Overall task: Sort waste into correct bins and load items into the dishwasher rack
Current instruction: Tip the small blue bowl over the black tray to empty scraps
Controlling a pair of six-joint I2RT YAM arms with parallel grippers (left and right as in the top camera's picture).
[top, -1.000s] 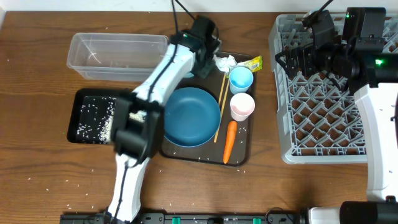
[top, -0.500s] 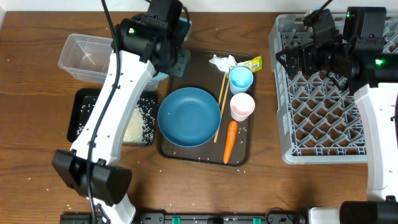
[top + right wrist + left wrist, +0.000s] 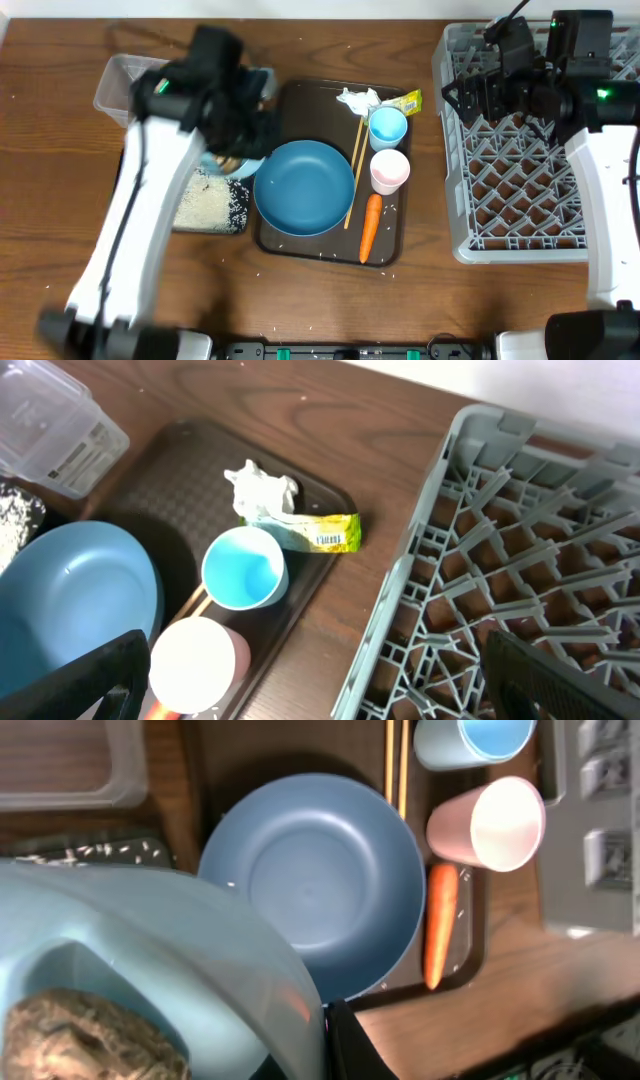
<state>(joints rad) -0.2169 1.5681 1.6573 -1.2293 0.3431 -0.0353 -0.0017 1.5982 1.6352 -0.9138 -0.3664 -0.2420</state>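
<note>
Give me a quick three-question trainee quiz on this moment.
1. True or false: the carrot lies in the dishwasher rack.
2. What sits in the small light-blue bowl? A tissue; B brown food lump; C chopsticks.
3. Which cup stands nearest the carrot?
Key: 1 false; 2 B; 3 the pale pink cup.

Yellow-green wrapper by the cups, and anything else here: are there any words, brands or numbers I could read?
yellow-green wrapper: a small white patch with dark marks, perhaps a barcode; too small to read.
Nothing else in any view shows legible lettering.
</note>
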